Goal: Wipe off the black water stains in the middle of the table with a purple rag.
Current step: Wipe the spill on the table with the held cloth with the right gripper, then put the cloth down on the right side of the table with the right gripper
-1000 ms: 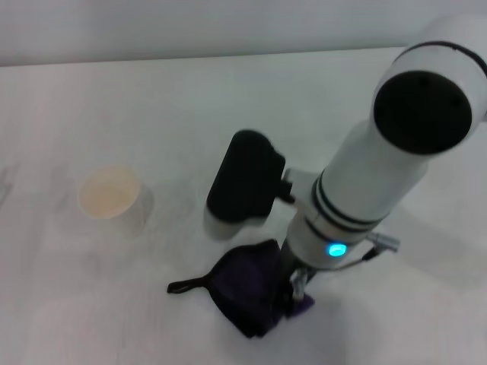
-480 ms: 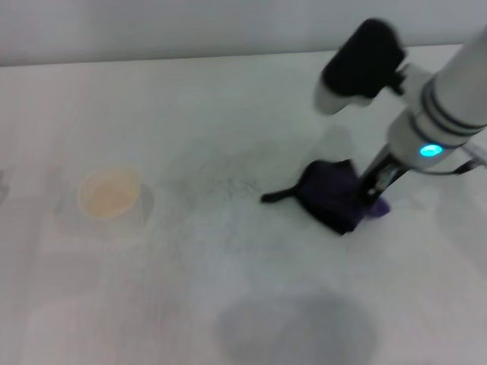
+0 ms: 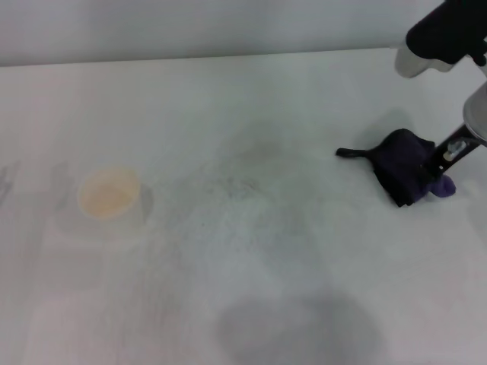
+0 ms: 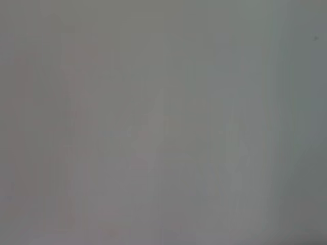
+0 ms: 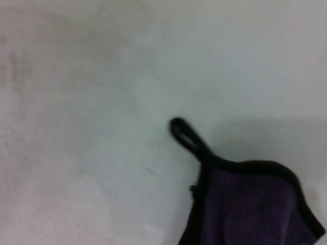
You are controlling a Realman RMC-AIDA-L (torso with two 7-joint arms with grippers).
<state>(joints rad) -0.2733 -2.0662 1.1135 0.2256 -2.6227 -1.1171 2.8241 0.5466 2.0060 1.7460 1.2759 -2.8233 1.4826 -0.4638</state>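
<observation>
place: bare test bench, lab-like
surface: plain white table (image 3: 228, 304), faint grey scuffs
backdrop: blank pale wall behind far edge
props: just one paper cup (image 3: 111, 199), one purple rag (image 3: 403, 171)

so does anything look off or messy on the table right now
Nothing is spilled or damaged. The white paper cup stands upright on the table. Only faint grey smudging marks the middle; no dark blotch shows there. The purple rag is bunched toward the right edge, held in the right claw.
</observation>
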